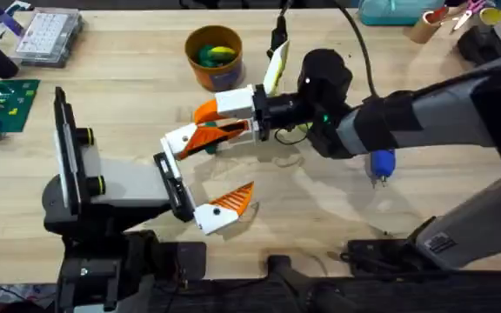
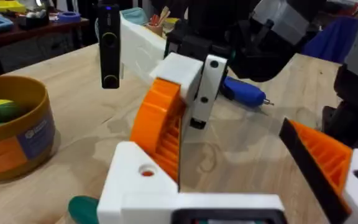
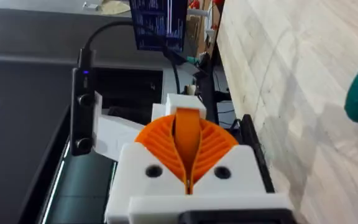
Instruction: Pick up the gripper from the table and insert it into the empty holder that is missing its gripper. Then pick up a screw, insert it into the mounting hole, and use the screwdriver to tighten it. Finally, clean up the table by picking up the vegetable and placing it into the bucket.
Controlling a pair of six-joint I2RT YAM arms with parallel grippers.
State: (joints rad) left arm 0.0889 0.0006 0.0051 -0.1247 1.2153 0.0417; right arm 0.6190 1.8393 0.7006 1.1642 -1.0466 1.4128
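Between the two arms at mid-table, the right gripper (image 1: pixel 205 127) is reaching leftward, its two orange pads pressed together on one orange ribbed gripper (image 3: pixel 188 138), which is meeting the left arm's holder (image 1: pixel 171 185). One mounted orange finger (image 1: pixel 231 203) is sitting on that holder's other mount, so the left gripper's stance cannot be told. One dark green vegetable (image 2: pixel 83 209) is lying just beside them. One blue screwdriver (image 1: pixel 382 164) is resting under the right arm. One ochre bucket (image 1: pixel 213 56) is standing behind, holding one yellow and one green toy piece.
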